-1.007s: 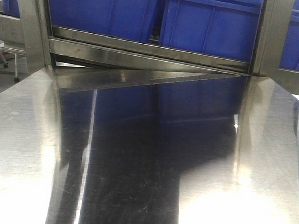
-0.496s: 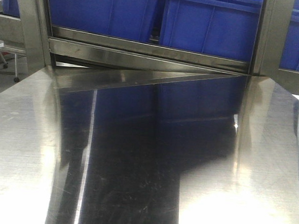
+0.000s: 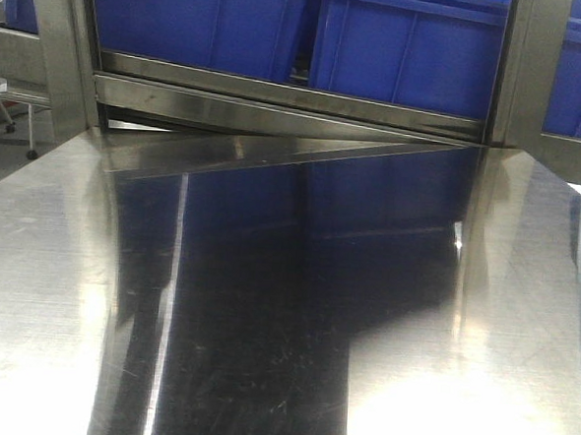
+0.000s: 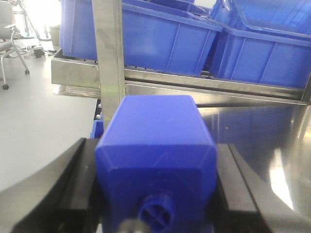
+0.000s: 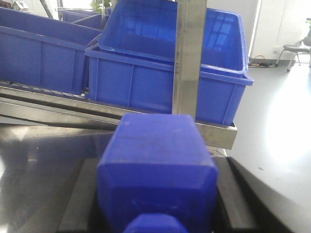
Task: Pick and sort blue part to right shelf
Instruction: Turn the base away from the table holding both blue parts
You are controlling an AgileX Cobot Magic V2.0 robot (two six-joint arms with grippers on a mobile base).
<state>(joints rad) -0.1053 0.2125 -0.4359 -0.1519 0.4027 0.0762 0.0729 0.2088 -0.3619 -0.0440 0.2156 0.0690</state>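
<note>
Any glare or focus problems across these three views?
Front view: blown-out glare patches on the steel table, with the blue bins mirrored darkly. Left wrist: the knobbed blue block is slightly soft up close. Right wrist: the blue part blurs toward its cap.

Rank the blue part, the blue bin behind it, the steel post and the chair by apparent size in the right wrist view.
Largest: blue bin and blue part, similar in frame; the part is nearest the camera, so unranked.
Then: steel post.
Smallest: chair, far off.
</note>
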